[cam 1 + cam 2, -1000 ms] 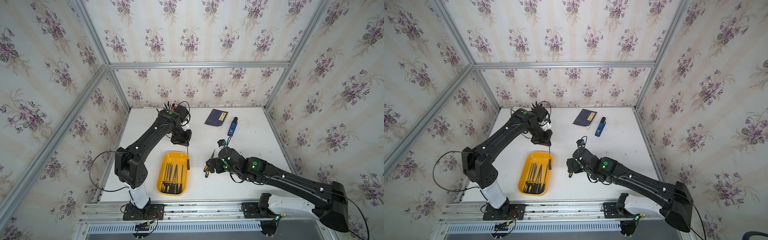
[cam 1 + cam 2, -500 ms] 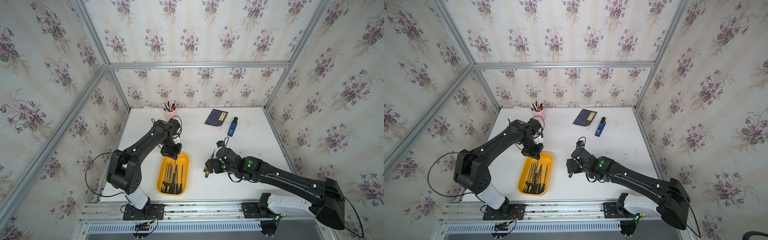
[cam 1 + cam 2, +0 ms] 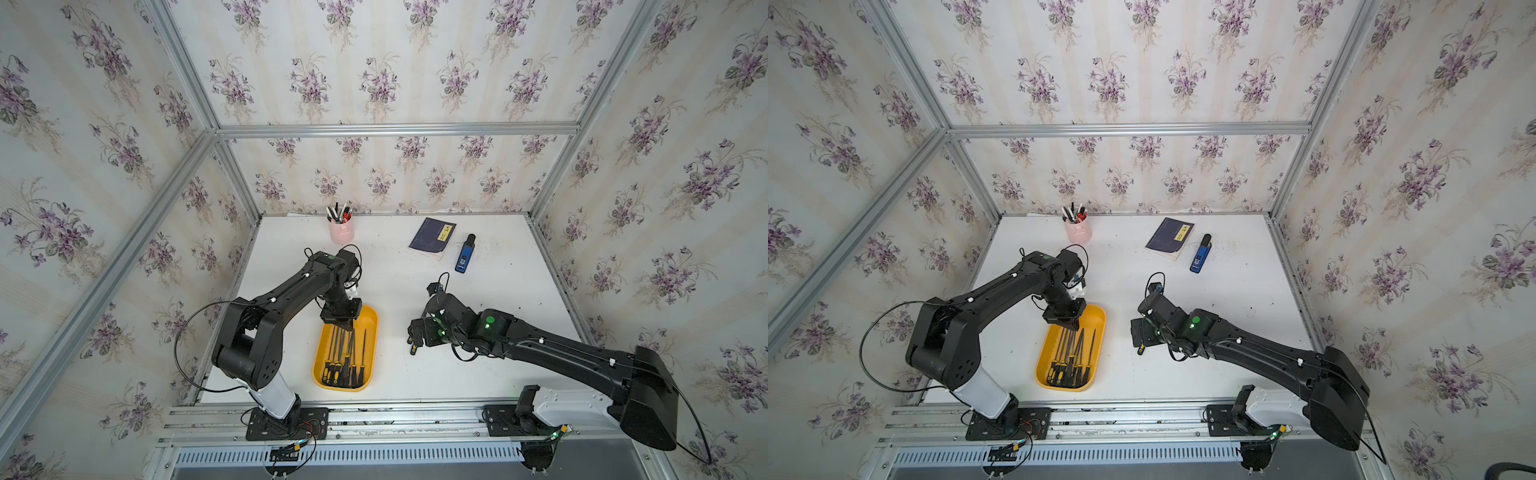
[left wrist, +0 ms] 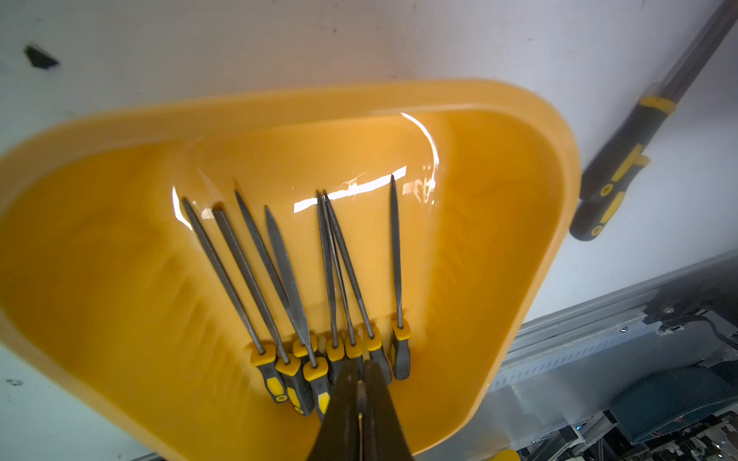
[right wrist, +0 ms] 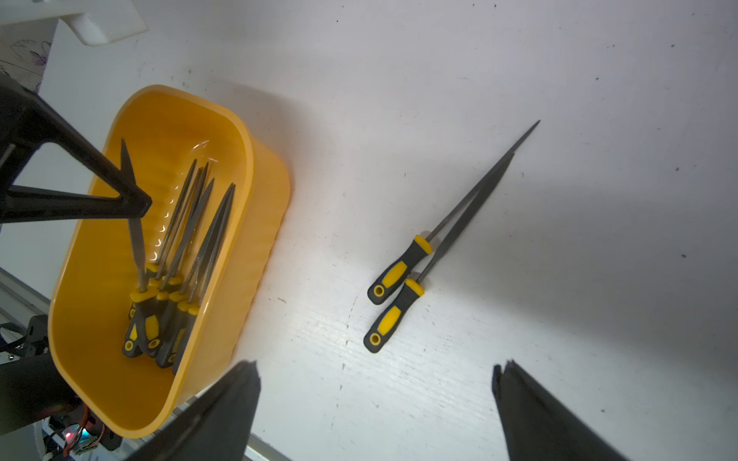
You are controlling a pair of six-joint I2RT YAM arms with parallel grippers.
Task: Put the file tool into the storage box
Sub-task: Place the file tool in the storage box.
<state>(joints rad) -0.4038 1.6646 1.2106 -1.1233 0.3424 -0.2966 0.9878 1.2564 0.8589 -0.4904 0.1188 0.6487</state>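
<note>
Left side: the left gripper (image 5: 140,208) stands over the back end of the storage box (image 3: 368,318), its fingers pressed together on the blade of one file. This gripped file (image 5: 137,255) is pinched partway along the blade. Its tip sticks up past the fingers and its yellow-collared handle points down among the other handles inside the box. Whether that handle rests on the box floor cannot be told.

The box, a shallow orange-yellow tray, sits on the white table (image 3: 395,266) in front of the left arm. Inside it the stored files (image 4: 285,271) lie roughly side by side, handles toward the robot's base. Behind the box, near the back wall, stands a pink pen cup (image 3: 342,233).

Right of the box and apart from its wall, two loose files (image 5: 399,268) lie close together on the table, blades converging toward the tips. The right gripper (image 5: 375,365) hovers above them, jaws spread wide, holding nothing. Further back on the right lie a dark blue notebook (image 3: 432,239) and, just beside it, a blue handheld device (image 3: 462,259).
</note>
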